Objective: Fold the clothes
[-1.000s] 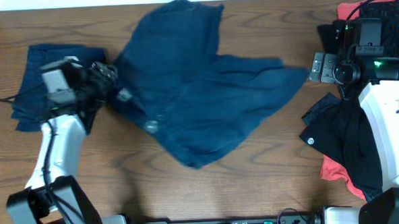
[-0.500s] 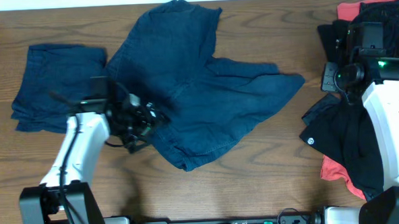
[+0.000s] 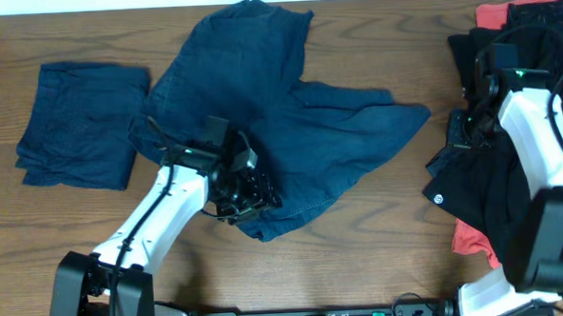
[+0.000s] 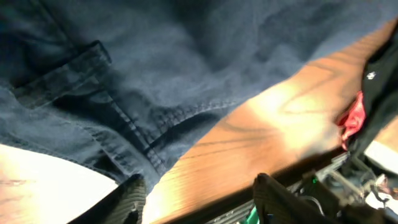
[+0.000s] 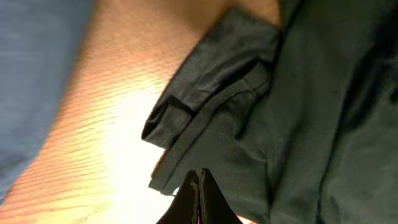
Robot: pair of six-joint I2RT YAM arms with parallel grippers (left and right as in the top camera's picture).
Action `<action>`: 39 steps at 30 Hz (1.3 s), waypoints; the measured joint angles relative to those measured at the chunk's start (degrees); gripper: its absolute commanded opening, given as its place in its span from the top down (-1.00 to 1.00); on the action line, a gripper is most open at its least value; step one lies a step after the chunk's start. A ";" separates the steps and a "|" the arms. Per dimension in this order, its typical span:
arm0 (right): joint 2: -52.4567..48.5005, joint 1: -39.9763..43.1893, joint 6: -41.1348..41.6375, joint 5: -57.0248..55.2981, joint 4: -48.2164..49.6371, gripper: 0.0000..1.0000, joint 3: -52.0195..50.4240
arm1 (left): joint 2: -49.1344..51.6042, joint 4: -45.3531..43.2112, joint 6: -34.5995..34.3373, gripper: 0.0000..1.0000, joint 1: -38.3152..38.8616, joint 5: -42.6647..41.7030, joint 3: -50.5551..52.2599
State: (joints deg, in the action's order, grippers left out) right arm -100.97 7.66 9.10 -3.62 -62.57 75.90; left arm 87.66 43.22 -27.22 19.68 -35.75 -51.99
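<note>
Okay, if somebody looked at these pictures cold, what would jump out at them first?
The big navy garment sprawls crumpled across the middle of the table, with the left gripper open over its near hem. Next comes the contrast between the folded navy piece at far left and the jumbled black and coral pile at the right edge.

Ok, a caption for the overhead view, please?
Left gripper over spread navy shorts; one folded piece at left, black and red clothes piled at right.

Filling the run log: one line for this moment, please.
left pincer open at navy shorts hem | right pincer shut over black garment | folded navy piece at left
</note>
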 measured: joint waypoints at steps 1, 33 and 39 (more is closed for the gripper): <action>-1.20 0.35 0.11 0.35 -0.04 0.98 0.00 | 0.00 -1.01 -0.48 -0.12 0.74 0.55 0.00; -14.25 19.74 0.20 -11.06 12.26 0.83 0.00 | 9.90 -0.26 -5.99 -0.14 3.89 4.28 0.02; -14.25 30.23 5.11 -14.10 11.13 0.82 0.15 | 9.90 1.92 -5.97 -0.14 3.89 4.48 0.02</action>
State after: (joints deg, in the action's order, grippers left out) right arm -115.22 37.89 14.22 -17.72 -51.44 76.05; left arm 97.56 45.15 -33.19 23.57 -31.27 -51.96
